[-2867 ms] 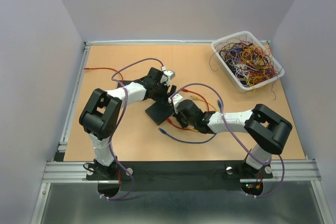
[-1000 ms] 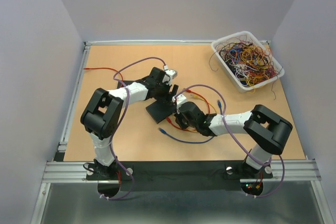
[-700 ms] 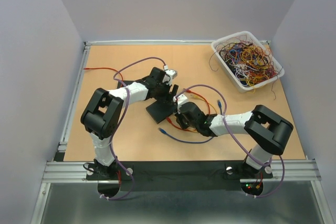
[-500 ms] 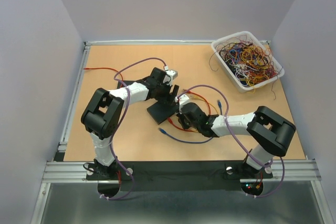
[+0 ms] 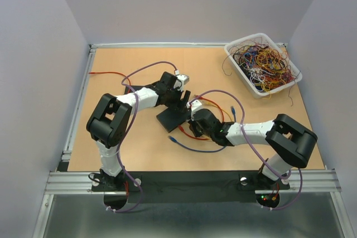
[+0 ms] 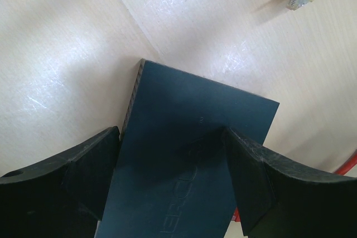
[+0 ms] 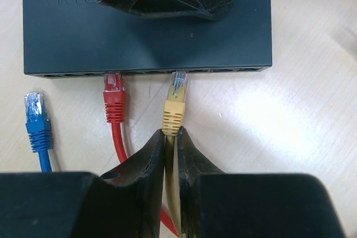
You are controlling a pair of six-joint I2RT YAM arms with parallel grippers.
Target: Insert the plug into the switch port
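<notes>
Left gripper (image 5: pixel 183 99) over far end of switch (image 5: pixel 169 119), right gripper (image 5: pixel 194 115) at its right edge, mid counter (image 5: pixel 111 132). Cable bin (image 5: pixel 262 63) in far-right corner.

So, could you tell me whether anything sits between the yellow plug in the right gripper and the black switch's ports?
Nothing visible does. The yellow plug, pinched by the right gripper, has its tip right at the port row of the black network switch. The red plug sits beside it, clear of its path.
</notes>
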